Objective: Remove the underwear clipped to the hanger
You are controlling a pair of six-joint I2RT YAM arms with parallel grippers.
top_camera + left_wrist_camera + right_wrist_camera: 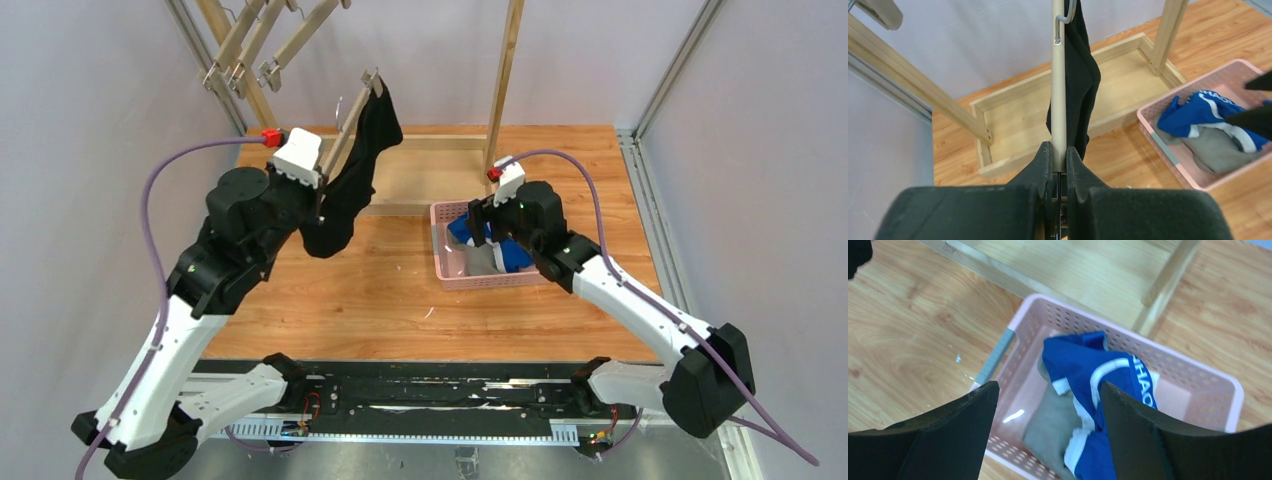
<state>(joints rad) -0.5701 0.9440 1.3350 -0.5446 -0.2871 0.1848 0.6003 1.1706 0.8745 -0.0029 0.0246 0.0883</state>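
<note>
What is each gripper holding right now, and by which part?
Left gripper clamps the lower end of the wooden hanger arm, beside the black briefs. Right gripper is open over the pink basket, holding nothing.

1 overhead, 2 wrist-close — sharing basket (437, 240).

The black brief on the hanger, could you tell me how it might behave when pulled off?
Probably floppy: the black brief hangs in loose folds along the hanger. Likely light, since two clips seem to carry it. It may snag there rather than slip free.
</note>
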